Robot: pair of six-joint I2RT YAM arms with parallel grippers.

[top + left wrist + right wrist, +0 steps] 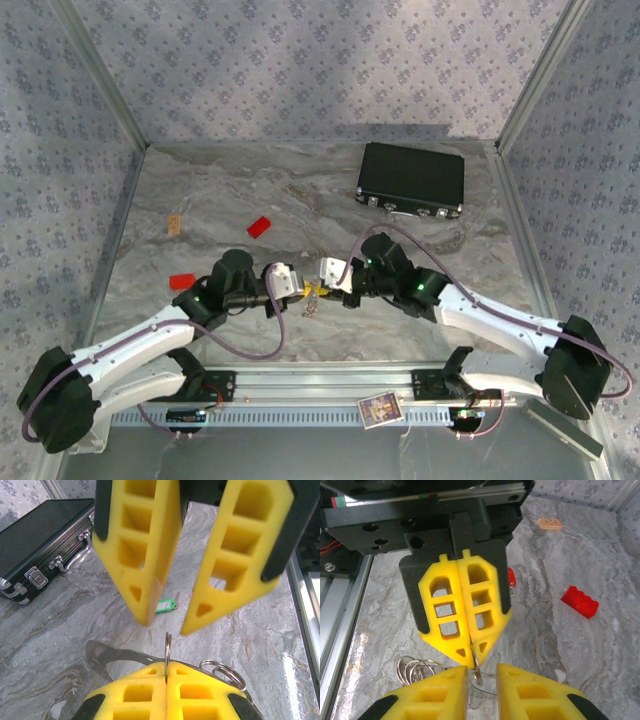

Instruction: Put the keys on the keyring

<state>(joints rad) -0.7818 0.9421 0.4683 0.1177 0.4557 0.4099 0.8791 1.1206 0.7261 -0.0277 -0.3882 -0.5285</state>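
Left hand (166,669) clamped shut on the keyring (168,647); right hand (165,627) part open just before it, gripping nothing.

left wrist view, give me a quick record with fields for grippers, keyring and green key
keyring: upright, edge-on, clamped at its lower part
left gripper: shut on the keyring
right gripper: open, tips facing the left gripper, just above the ring in this view
green key: lying on the table, untouched, not on the ring
black case: closed, on the table at upper left
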